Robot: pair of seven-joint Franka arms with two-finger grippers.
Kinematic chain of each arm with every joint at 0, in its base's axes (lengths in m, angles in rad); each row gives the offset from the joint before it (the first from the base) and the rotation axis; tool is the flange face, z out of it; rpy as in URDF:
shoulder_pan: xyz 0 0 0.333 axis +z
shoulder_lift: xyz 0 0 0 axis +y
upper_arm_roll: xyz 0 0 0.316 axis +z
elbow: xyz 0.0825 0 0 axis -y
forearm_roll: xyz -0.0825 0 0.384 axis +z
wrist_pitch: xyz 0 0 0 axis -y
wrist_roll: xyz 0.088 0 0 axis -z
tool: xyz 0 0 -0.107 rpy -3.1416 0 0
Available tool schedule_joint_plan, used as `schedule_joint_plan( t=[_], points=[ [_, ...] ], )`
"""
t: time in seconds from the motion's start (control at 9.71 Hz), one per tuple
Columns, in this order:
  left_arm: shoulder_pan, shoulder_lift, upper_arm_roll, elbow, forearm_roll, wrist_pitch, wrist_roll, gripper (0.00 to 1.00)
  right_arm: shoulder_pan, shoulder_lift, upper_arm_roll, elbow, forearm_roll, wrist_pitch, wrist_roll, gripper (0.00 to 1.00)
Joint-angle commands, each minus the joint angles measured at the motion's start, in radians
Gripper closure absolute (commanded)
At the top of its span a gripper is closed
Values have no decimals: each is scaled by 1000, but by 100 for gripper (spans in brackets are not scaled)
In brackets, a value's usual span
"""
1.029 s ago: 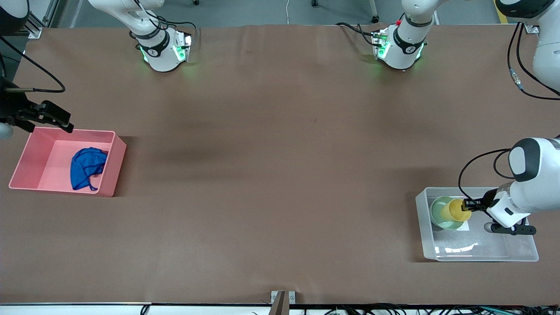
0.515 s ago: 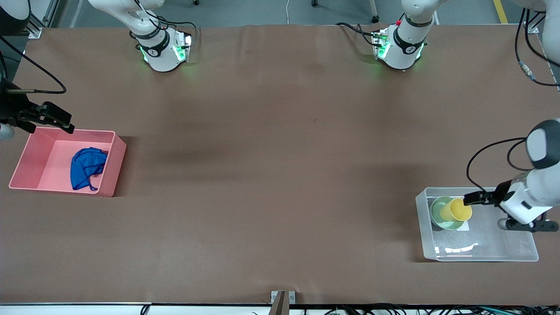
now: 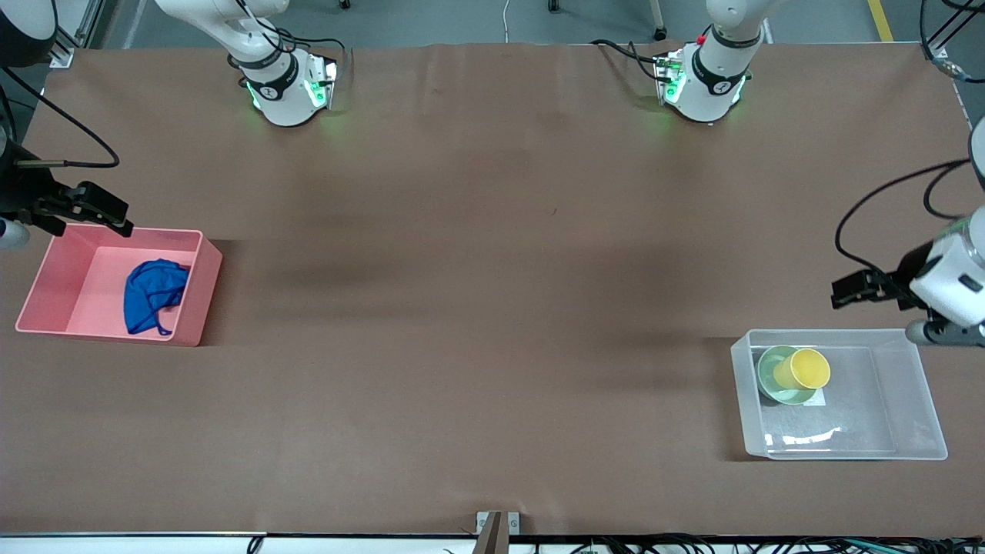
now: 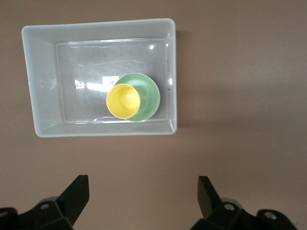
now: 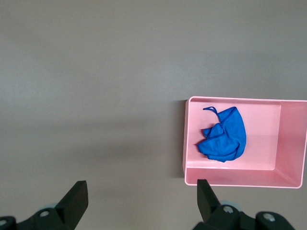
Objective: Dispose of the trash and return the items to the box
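Left gripper [image 3: 846, 291] is up over bare counter [image 3: 492, 308], just off the clear plastic box [image 3: 916, 385] toward the robot bases, fingers spread wide, holding nothing. Box sits at the left arm's end of the counter. Inside it: mint-green bowl [image 3: 772, 378] in the corner, yellow cup [image 3: 804, 369] tilted, resting in the bowl.

Right gripper [image 3: 96, 208] hangs over the pink bin's [image 3: 192, 300] rim at the right arm's end, fingers wide apart, empty. Blue fabric wad [image 3: 154, 292] lies inside the bin, 1 thin strap loop trailing out.
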Motion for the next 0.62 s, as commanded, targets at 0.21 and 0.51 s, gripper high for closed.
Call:
schedule_joint_plan(
  t=[0.21,0.51],
  points=[
    [-12,-84,-47,-32,-34,-48,0,0,-2,-8,2,-15,-8,13,6,0],
    [-272,-200,255,-27,-115,-67,6,0,-5,-8,2,-15,-8,13,6,0]
  ],
)
